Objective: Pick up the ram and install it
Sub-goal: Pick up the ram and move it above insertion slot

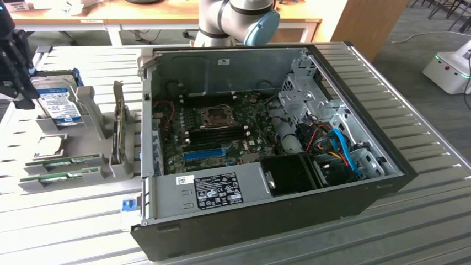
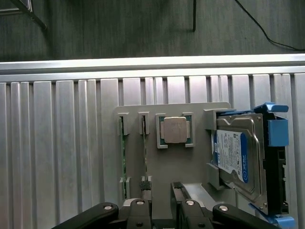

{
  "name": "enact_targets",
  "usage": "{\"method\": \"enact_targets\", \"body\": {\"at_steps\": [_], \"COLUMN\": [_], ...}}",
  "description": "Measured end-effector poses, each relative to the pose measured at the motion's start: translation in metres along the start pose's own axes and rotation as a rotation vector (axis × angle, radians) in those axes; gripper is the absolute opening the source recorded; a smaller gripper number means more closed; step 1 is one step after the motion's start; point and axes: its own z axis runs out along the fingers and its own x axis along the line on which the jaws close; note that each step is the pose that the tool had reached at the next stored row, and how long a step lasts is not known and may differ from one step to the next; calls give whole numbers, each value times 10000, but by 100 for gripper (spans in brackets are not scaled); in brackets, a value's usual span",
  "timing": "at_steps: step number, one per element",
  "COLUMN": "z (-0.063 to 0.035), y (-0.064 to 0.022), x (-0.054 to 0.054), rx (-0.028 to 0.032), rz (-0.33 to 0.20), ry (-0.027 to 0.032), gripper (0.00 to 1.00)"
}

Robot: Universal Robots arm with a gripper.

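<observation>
Gripper [image 2: 161,187] wide open, empty | over ram [image 2: 145,152] | hard drive [image 2: 236,157] label unreadable

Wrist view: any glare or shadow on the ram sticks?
Wrist view: even light, no glare on the ram sticks, which stand edge-on; a bright glare band runs along the table edge. Exterior view: the case interior is darker than the table around it.

1. We see a ribbed grey metal table [image 1: 423,218] as the work surface.
2. Behind it we find light wooden desks [image 1: 147,19] and a wooden panel [image 1: 368,22].
3. Grey carpet floor [image 1: 419,44] carries a white machine [image 1: 450,66] at the exterior view's right.
</observation>
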Motion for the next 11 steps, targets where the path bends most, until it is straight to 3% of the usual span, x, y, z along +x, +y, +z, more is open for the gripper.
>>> {"method": "enact_targets", "body": {"at_steps": [11], "z": [188], "y": [-7], "x": [4], "rx": [1], "rz": [22], "ry": [-1], "gripper": [30]}}
